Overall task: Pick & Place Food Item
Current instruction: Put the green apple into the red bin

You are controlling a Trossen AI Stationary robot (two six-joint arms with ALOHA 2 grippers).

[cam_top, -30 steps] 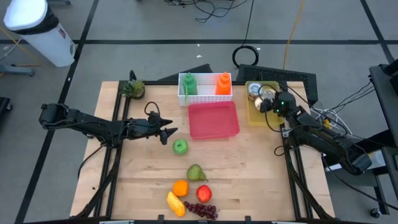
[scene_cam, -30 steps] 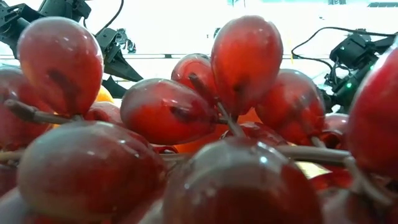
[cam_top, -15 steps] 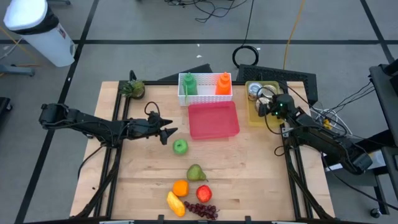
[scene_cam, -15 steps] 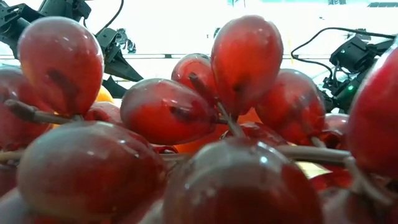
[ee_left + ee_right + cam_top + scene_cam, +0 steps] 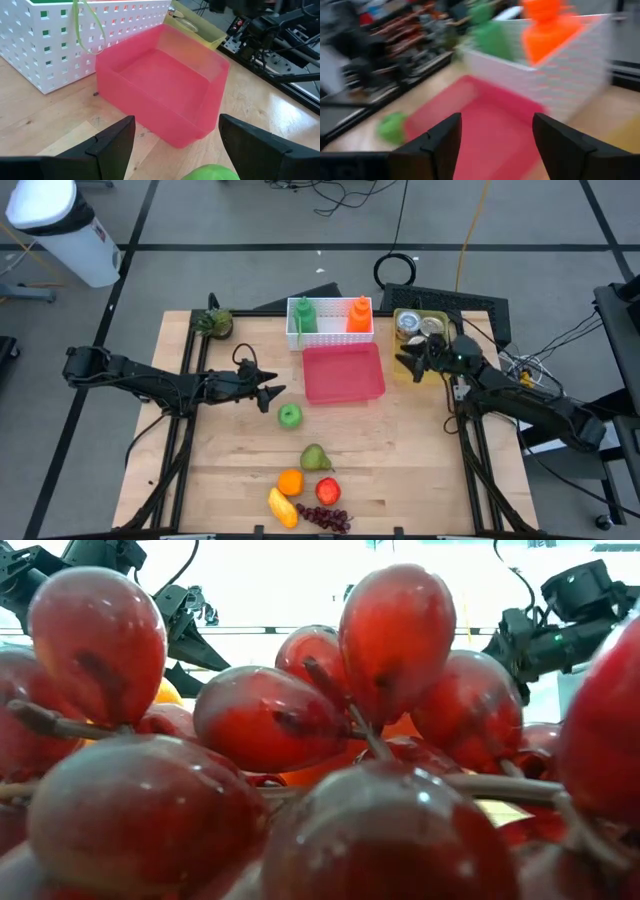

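The green apple sits on the table just below the left gripper, whose fingers stand apart and empty. To do it well, drop the fingers down on each side of the apple, then squeeze gently. The pink bin waits just past the fingertips. The right gripper is open too (nothing inside). Red grapes block most of the low view.
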